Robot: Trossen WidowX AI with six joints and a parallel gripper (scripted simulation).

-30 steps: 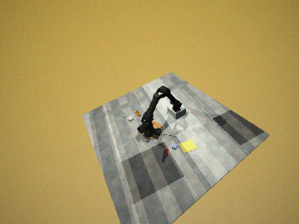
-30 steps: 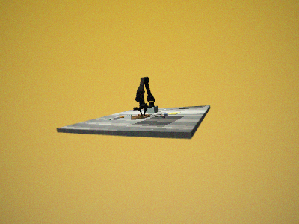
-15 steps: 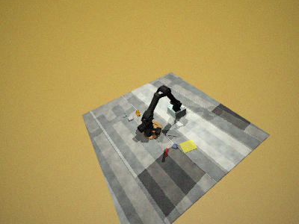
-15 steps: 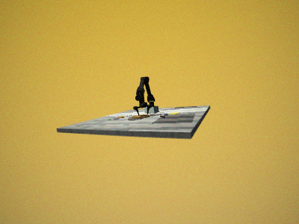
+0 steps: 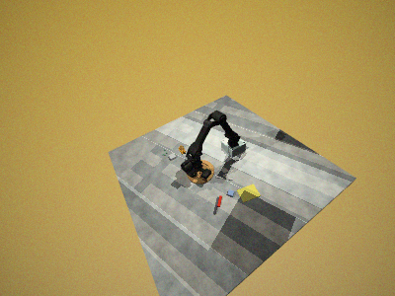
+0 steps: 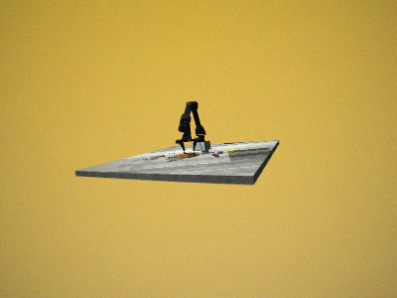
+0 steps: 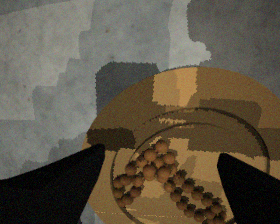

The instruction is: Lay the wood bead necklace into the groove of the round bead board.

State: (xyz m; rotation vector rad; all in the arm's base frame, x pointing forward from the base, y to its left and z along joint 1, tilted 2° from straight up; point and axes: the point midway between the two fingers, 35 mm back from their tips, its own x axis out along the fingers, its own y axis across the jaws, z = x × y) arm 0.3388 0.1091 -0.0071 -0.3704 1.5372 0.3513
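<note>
The round wooden bead board (image 5: 210,170) (image 6: 187,155) (image 7: 175,85) lies under the arm; a dark-lined ring groove shows on it in the wrist view. The brown wood bead necklace (image 7: 161,161) lies bunched on the board. Its left beads are at the left part of the groove; doubled strands run across the inside towards the lower right, near the right finger. My gripper (image 6: 190,150) (image 7: 161,155) is open over the board, one finger on each side of the bunched beads, with no bead gripped. The lower part of the necklace is cut off by the wrist view.
A grey-green box (image 5: 233,148) (image 6: 202,146) stands by the arm's base. A yellow piece (image 5: 249,192), a blue block (image 5: 230,193) and a red stick (image 5: 219,201) lie on one side of the board. An orange object (image 5: 182,150) and a white block (image 5: 172,156) lie on the other.
</note>
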